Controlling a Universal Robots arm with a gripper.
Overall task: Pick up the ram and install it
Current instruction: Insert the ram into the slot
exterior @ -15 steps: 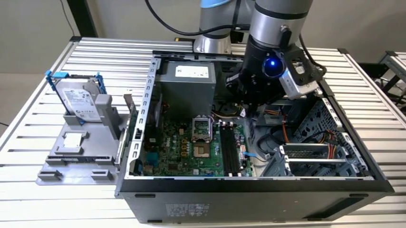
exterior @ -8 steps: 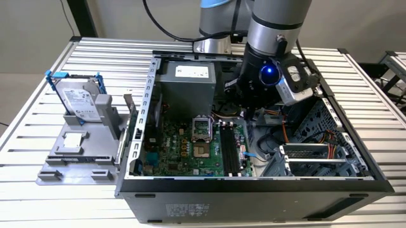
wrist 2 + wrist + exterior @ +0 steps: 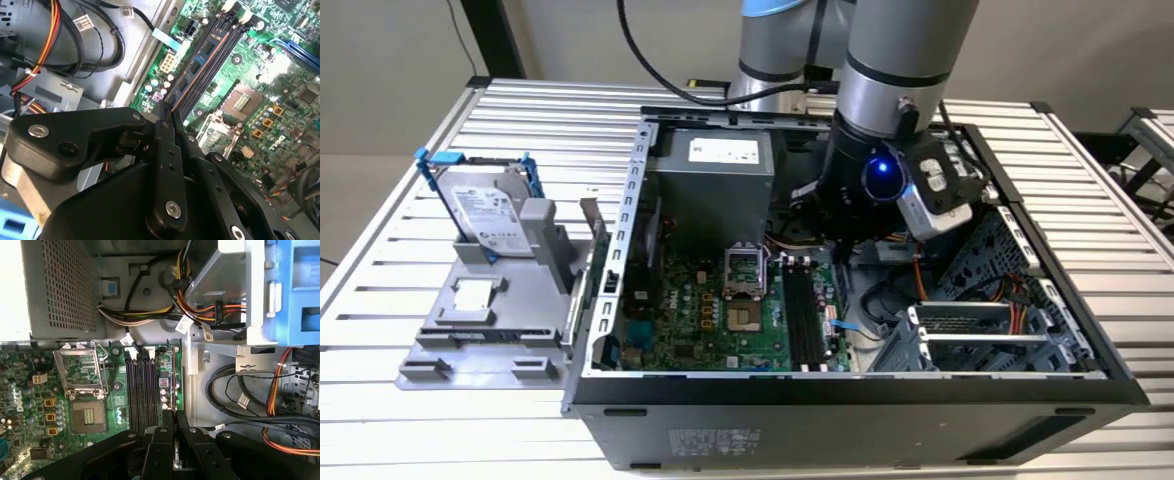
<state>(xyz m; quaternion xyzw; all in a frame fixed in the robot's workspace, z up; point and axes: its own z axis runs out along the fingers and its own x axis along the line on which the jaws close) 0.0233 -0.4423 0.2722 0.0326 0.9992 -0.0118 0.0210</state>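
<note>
In both wrist views the pincer [image 3: 175, 416] is nearly closed, clamped on the ram [image 3: 167, 375], which lies alongside the black slots [image 3: 141, 390]. At the exterior view's left stands the hard drive [image 3: 491, 210].

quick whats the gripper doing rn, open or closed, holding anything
gripper: jaws closed, holding the ram by one end

Ram [image 3: 200, 61] in end effector [image 3: 169, 113]
</note>
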